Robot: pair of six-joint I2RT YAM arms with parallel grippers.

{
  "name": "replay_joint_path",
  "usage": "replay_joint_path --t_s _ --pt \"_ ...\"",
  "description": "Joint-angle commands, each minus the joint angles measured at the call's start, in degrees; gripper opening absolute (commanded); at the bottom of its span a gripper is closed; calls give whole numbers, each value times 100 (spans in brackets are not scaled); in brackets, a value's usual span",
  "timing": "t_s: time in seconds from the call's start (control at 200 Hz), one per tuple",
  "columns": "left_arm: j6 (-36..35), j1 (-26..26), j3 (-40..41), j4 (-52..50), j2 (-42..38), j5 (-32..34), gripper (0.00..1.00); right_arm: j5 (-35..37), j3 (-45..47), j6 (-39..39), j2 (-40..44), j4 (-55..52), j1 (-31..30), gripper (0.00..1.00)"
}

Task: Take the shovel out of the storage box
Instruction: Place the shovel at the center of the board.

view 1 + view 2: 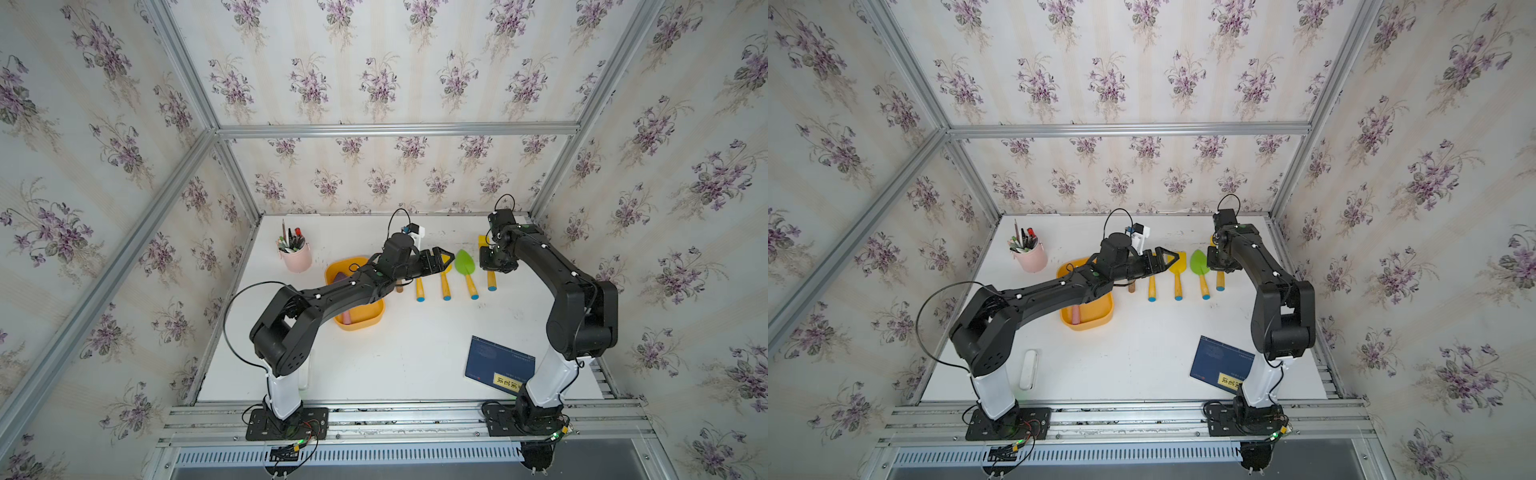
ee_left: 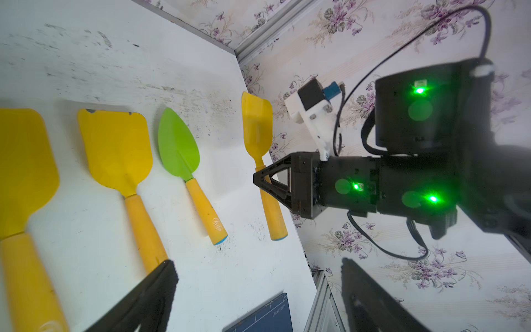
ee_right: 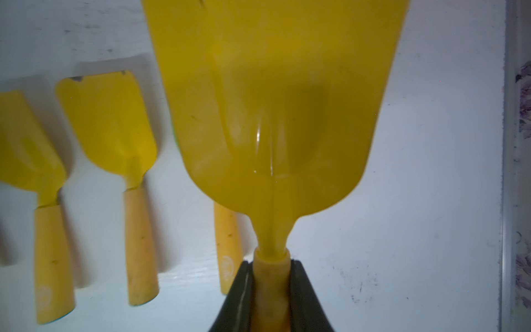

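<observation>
Storage box (image 1: 1090, 326) beneath the left arm (image 1: 1042, 293) (a pink object (image 1: 1076, 316) inside), shovels (image 1: 1177, 265) alongside.

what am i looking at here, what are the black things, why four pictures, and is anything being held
The black things are two robot arms, a left arm and a right arm, mounted along the near side of a white table. Each ends in a two-fingered gripper. Two pictures look down on everything from above, like a pair of eyes. The other two come from a camera on each wrist, looking along the fingers. On the table are yellow toy shovels and a green shovel in a row, a yellow-orange storage box with a pink thing inside, a pink pen cup and a blue book. The right gripper is shut on the handle of a yellow shovel. The left gripper is open and holds nothing.
</observation>
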State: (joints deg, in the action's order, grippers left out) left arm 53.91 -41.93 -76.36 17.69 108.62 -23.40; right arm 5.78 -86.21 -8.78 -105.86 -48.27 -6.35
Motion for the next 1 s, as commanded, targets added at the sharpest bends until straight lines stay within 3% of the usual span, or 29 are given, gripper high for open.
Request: replay_joint_path --t_s 0.0,0.15,0.994 --pt "-83 -125 -242 147 278 24 88 -71 -233 288 -408 -141 220 15" --pt "-121 -210 -361 82 476 108 88 -82 -701 491 -1039 -424 371 16" --pt "-156 -228 -369 138 780 37 88 -200 -676 803 -1725 -104 424 18"
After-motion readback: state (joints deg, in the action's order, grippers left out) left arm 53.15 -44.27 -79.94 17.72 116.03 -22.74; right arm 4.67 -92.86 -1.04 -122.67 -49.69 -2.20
